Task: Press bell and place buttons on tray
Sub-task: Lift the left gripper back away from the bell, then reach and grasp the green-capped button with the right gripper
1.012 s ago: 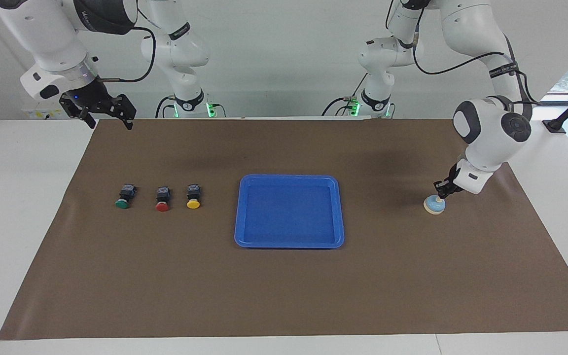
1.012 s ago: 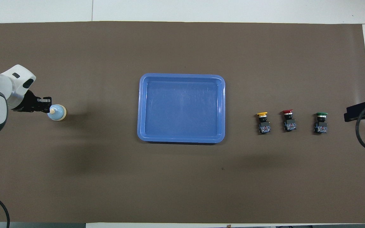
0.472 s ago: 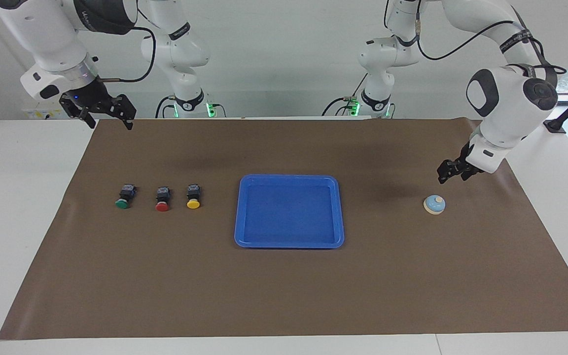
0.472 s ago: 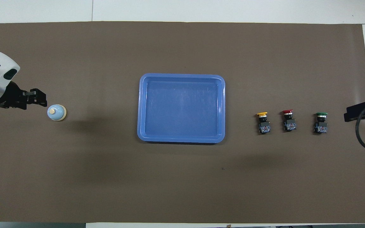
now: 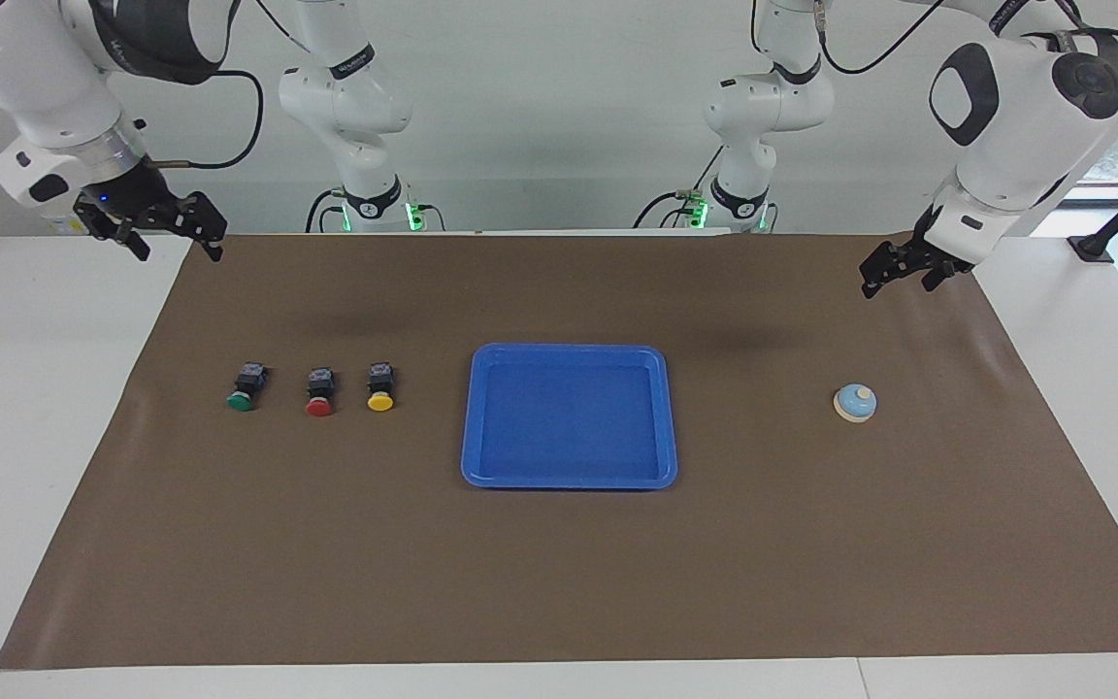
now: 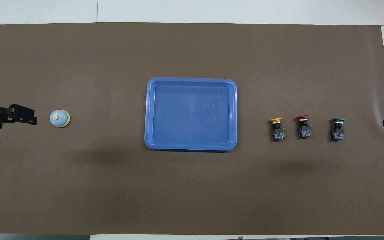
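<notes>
Facing view: the left gripper [image 5: 899, 274] is hanging raised, jaws apart, clear of the bell [image 5: 855, 403]; the right gripper [image 5: 166, 233] is moving, jaws apart.

Overhead view: three buttons [image 6: 304, 128] are sitting beside the empty tray [image 6: 148, 113], all unplaced.

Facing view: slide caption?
Both grippers raised; bell, empty tray and three buttons sit apart on the mat.
</notes>
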`<action>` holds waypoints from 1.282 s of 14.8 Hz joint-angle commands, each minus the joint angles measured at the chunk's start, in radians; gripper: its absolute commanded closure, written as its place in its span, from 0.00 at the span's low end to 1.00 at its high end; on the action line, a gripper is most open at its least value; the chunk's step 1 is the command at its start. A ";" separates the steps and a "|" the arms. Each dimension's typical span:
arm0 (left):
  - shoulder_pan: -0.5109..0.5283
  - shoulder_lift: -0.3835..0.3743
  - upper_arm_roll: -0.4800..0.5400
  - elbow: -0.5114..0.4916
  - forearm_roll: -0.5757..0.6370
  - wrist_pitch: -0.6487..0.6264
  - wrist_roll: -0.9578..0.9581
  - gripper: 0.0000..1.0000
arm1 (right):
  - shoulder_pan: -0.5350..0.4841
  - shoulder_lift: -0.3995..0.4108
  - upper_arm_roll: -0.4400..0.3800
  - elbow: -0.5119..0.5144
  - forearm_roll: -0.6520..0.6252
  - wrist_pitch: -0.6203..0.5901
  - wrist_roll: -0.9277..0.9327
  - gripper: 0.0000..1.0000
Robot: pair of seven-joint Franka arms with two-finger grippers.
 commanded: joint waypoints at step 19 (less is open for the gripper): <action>-0.015 0.026 -0.006 0.148 -0.010 -0.127 0.004 0.00 | -0.068 0.149 0.017 -0.586 0.001 0.746 0.095 0.55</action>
